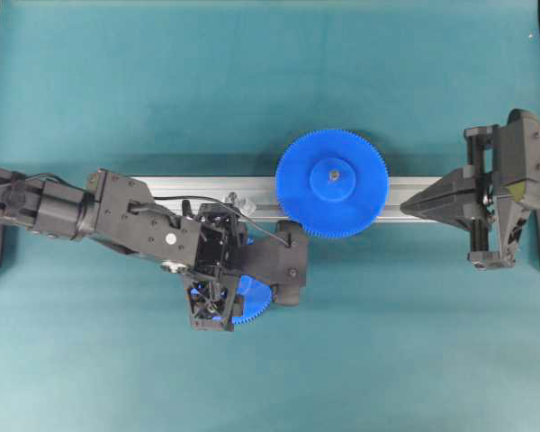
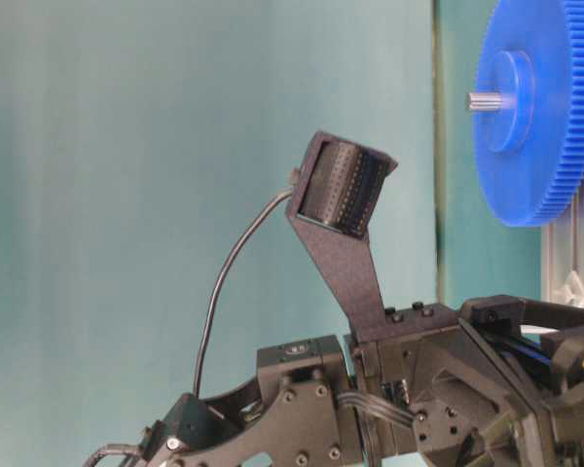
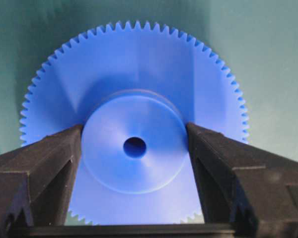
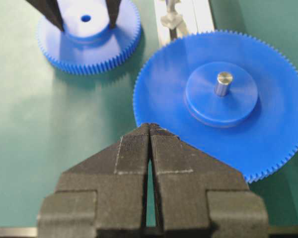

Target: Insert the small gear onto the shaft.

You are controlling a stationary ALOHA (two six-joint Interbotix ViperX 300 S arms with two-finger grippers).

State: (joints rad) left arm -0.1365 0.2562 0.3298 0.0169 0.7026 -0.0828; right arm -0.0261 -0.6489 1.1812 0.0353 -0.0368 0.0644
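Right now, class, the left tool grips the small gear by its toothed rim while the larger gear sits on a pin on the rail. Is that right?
Not quite. The left tool grips the small gear by its raised hub, not its toothed rim, as the left wrist view shows. The larger gear does sit on a pin on the rail.

A green table (image 1: 162, 81) carries the ribbed rail (image 1: 175, 189) beside the left claw (image 1: 238, 292); the small gear (image 3: 134, 148) lies between its fingers

Overhead looks straight down; only the left wrist view closely shows the small gear (image 3: 134, 148).
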